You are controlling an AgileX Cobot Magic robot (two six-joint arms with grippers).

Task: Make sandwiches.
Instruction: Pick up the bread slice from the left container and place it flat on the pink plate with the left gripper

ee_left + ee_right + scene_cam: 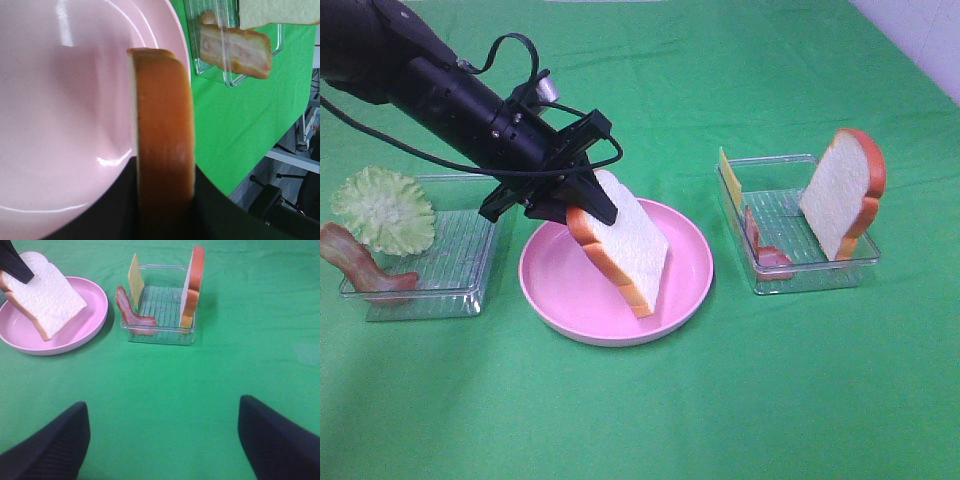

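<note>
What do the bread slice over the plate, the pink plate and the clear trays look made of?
Bread slice: probably foam or soft plastic; matte, pitted white face, smooth slightly shiny crust.
Pink plate: likely glossy plastic; bright light streaks on it.
Clear trays: see-through ribbed hard plastic; green cloth shows through.

Plate (552,275) mid-table, one bread slice (625,245) tilted over it in the left gripper (588,205); left of it, tray (460,270) with lettuce leaf (385,210) and bacon strip (355,262) at its left end; right, second tray (810,275) with cheese slice (729,180), meat strip (760,245), second bread slice (842,190) upright.
</note>
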